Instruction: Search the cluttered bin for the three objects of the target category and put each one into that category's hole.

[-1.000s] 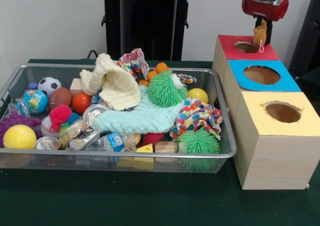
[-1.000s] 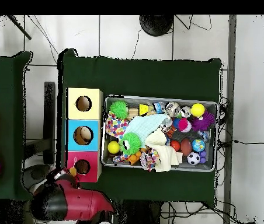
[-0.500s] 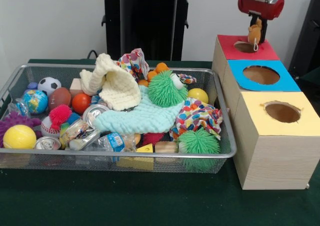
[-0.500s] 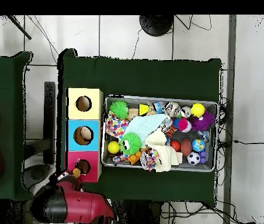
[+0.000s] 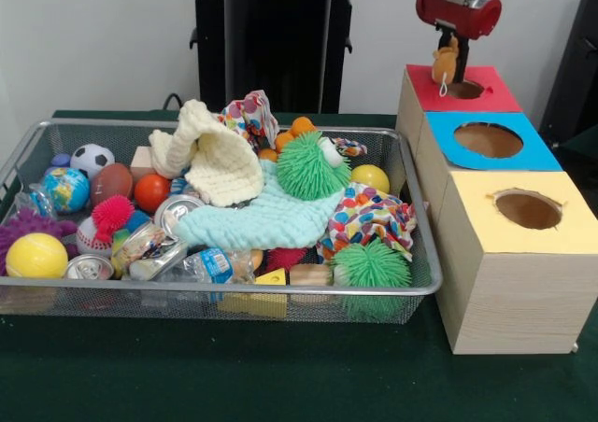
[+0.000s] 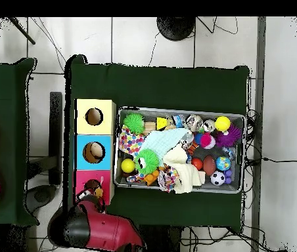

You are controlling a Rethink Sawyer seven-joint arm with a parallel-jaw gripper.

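A small orange toy (image 5: 445, 64) is clamped in the gripper (image 5: 448, 56), hung just above the red box (image 5: 486, 93), over the near-left rim of its hole (image 5: 464, 89) as seen from the front. In the overhead view the toy (image 6: 91, 192) is seen over the same hole. A white loop dangles from the toy's underside.

Past the red box, on the side away from the gripper, a blue box (image 5: 533, 156) and then a yellow box (image 5: 486, 198) are lined up, each with a round hole in its top. Something tan is glimpsed inside the blue box's hole (image 6: 94, 152) from above; what lies in the other holes cannot be told.

Beside the boxes, a wire bin (image 5: 425, 277) is set on the green table (image 5: 280, 375). It is packed: a cream cloth (image 5: 220, 161) and a mint cloth (image 5: 262, 218) are heaped in the middle, with a green fuzzy toy (image 5: 311, 165) on top and a second green spiky ball (image 5: 372, 268) at the front corner nearest the boxes. A spotted cloth (image 5: 374, 215), a yellow ball (image 5: 35, 254), a soccer ball (image 5: 91, 158), a globe ball (image 5: 65, 189), cans (image 5: 89, 267) and wooden blocks (image 5: 310, 274) are also held in it.
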